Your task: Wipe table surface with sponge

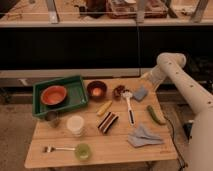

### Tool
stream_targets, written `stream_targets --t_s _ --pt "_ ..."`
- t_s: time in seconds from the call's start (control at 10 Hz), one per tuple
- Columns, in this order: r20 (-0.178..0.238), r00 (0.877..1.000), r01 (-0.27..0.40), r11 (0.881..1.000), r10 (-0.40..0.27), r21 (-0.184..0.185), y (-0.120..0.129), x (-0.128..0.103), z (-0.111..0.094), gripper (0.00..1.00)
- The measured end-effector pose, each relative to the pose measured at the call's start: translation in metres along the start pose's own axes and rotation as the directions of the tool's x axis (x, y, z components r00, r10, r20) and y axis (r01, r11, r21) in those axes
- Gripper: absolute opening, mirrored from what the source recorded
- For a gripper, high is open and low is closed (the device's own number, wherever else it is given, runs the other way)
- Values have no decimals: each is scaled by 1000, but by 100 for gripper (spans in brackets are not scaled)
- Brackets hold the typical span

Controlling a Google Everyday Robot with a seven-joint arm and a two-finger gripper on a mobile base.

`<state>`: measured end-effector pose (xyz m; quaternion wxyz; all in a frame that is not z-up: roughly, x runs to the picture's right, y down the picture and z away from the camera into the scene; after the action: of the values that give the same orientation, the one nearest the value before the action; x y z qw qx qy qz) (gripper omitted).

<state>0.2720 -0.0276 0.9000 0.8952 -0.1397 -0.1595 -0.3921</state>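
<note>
Here the end effector (146, 80) hangs open over the desk (60, 136) at its two o'clock corner. The sponge (140, 93) lies flat just at its seven o'clock, with the cloth (143, 136) well apart at six.

no readable txt, no labels or brands, no nos. or signs anywhere in view

The table surface (120, 149) is seen in light tan planks. The sponge (140, 93) and the cloth (142, 136) are both coloured blue-grey. An orange-red bowl (53, 95) is set off by the green tray (77, 96). A dark packet (108, 121) is marked with pale stripes. The pale gripper (146, 80), on a white arm (185, 85), is seen just above the sponge.
</note>
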Motion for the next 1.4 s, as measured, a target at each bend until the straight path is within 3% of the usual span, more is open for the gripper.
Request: stream_targets --t_s 0.2,0.6,1.0,1.4 --pt "-2 1000 3 1000 -3 -19 -3 3 13 65" --pt "10 1000 4 996 -3 -93 -1 9 46 65" --pt "32 999 -12 989 17 -150 13 10 73 65" --pt "59 998 -19 983 30 -181 19 4 81 65"
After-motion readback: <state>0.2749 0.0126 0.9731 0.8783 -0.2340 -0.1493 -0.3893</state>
